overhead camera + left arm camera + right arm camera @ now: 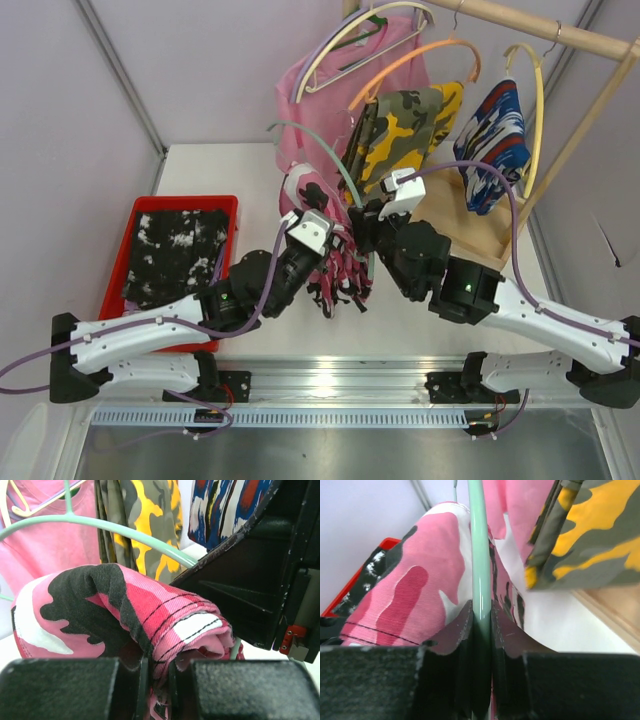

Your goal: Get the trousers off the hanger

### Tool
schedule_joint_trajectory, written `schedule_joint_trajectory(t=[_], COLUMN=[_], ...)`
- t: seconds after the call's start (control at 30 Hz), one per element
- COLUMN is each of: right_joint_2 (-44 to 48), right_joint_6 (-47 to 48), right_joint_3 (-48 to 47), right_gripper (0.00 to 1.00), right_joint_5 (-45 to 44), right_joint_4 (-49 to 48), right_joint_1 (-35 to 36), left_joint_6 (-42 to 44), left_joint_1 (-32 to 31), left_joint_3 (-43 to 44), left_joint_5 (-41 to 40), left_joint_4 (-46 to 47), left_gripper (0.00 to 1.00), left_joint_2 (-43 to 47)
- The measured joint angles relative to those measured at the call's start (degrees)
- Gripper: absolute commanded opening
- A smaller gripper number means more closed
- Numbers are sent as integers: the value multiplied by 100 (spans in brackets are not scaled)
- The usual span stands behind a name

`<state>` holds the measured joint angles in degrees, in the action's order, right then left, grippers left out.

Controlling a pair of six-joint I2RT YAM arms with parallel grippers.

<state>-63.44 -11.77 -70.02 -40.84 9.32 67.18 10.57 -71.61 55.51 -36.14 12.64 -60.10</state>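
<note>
Held pink-and-black camouflage cloth trousers (100,610) pinched in left end effector (156,672). Clamped right end effector (481,630) on thin mint-green hanger (479,555). Hung draped over it. Looked soft, light, floppy; best grabbed at folded bunch.

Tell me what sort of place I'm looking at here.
Likely a robotics lab cell staged as a laundry corner: plain partition walls, a wooden clothes rail hung with small trousers, and a red bin on the tabletop.
</note>
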Motion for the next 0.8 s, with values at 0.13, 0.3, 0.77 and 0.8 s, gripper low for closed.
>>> schedule_joint_trajectory(t=[0.13,0.3,0.77,0.8], right_joint_2=[63,938,-887,-1036], right_joint_6=[-638,-1270,-1062,-1064], right_joint_3=[44,1088,-1001,-1093], right_gripper=[0,0,0,0], right_joint_5=[-612,-975,-1674,-1742], right_joint_4=[269,-83,1464,1547], right_joint_1=[44,50,243,278], left_joint_6=[-9,-48,175,262], left_joint_1=[-4,-37,-31,-31], left_joint_3=[2,4,686,686], left_joint_5=[20,122,-310,-374], left_joint_4=[-46,-111,-686,-737], left_gripper=[0,0,0,0], left_joint_2=[0,-11,-13,35])
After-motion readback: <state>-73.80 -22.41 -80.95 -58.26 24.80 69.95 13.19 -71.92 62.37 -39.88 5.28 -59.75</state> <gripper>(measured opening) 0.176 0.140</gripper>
